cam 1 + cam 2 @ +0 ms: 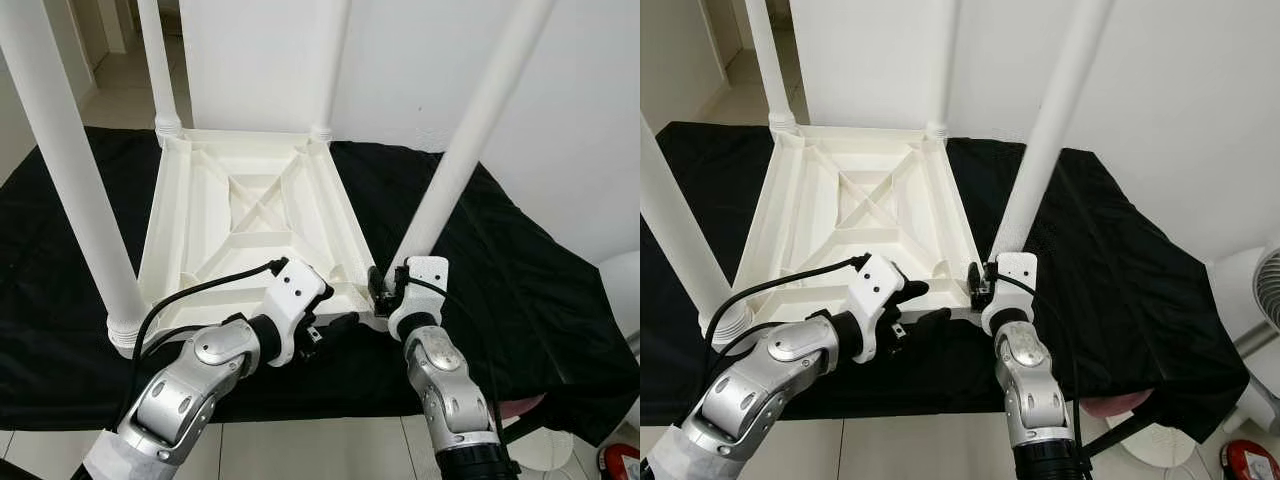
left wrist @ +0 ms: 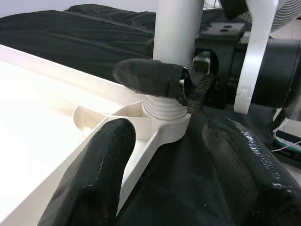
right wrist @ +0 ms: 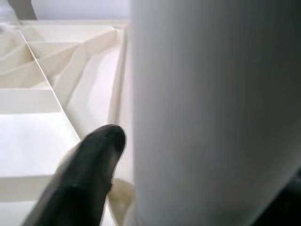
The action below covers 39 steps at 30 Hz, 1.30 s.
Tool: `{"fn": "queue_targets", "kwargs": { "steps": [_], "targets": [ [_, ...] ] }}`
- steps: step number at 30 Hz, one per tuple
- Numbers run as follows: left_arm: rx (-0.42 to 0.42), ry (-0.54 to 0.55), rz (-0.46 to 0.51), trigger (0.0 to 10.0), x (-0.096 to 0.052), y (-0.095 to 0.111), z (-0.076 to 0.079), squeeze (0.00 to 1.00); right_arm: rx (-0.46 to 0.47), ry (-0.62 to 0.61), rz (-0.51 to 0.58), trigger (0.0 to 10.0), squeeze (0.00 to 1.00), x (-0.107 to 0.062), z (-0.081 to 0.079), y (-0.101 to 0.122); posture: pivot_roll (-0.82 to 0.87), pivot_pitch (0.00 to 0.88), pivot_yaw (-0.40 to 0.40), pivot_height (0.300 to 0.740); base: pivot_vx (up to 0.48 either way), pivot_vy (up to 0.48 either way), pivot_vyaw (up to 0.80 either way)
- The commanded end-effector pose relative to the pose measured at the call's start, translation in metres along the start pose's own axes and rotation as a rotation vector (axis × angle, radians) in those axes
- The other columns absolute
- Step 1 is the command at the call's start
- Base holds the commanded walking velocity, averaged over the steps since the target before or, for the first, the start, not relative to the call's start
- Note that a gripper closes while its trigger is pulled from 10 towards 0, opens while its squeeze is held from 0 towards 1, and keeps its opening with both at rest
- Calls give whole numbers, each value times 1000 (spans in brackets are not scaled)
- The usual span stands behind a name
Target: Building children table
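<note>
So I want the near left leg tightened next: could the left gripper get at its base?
Probably yes. The left gripper is open, holds nothing, and hovers at the tabletop's near edge; that edge runs toward the near left leg.

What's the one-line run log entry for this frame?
stage: fitting leg | tabletop: upside down on black cloth | right gripper: open around near-right leg at its socket | left gripper: open, beside that corner
</note>
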State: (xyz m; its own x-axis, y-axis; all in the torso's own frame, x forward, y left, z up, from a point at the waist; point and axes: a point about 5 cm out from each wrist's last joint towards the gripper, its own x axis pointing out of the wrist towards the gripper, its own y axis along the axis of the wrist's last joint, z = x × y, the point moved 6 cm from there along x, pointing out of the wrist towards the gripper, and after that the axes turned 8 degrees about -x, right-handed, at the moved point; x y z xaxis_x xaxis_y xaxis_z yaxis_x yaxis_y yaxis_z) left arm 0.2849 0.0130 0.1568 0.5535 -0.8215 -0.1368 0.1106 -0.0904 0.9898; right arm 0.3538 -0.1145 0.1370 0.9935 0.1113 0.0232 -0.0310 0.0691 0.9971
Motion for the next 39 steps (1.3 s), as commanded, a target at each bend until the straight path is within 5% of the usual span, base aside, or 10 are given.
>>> {"fn": "queue_targets", "kwargs": {
  "steps": [1, 5, 6, 7, 8, 23, 28, 37, 38, 39],
  "targets": [
    [7, -59, 9, 10000, 1, 4, 5, 0, 6, 10, 8, 10000, 1000, -2, 3, 4, -16, 0, -114, 740, 0, 0, 0],
    [4, -55, 11, 10000, 1, 5, 4, 0, 4, 36, 11, 10000, 1000, -4, 6, 7, -15, 0, -117, 740, 0, 0, 0],
    [4, -55, 12, 10000, 1, 5, 4, 0, 5, 85, 9, 10000, 494, -5, 5, 7, -16, 0, -116, 740, 0, 0, 0],
    [4, -56, 12, 10000, 2, 5, 4, 0, 7, 121, 8, 10000, 494, -7, 4, 7, -16, 0, -117, 740, 0, 0, 0],
    [4, -56, 13, 10000, 2, 5, 4, 0, -28, 152, 27, 10000, 0, -7, 5, 9, -17, 0, -117, 740, 0, 0, 0],
    [5, -46, 18, 10000, 1, 8, 1, 0, -189, 417, 76, 10000, 0, 0, 39, 12, -10, 0, -110, 740, 0, 0, 0],
    [15, -50, 24, 10000, 3, 12, 1, 0, -166, 638, 50, 10000, 0, 5, 18, 1, -2, 0, -102, 740, 0, 0, 0],
    [17, -63, 38, 10000, 7, 17, 4, 0, -144, 691, 26, 10000, 0, 18, 3, -9, 14, 0, -97, 740, 0, 0, 0],
    [21, -65, 35, 10000, 6, 16, 4, 0, -144, 695, 24, 8863, 0, 21, 1, -10, 18, 0, -95, 740, 0, 0, 0],
    [21, -65, 35, 10000, 6, 16, 4, 0, -144, 695, 24, 8863, 0, 21, 1, -10, 18, 0, -95, 740, 0, 0, 0]
  ]
}}
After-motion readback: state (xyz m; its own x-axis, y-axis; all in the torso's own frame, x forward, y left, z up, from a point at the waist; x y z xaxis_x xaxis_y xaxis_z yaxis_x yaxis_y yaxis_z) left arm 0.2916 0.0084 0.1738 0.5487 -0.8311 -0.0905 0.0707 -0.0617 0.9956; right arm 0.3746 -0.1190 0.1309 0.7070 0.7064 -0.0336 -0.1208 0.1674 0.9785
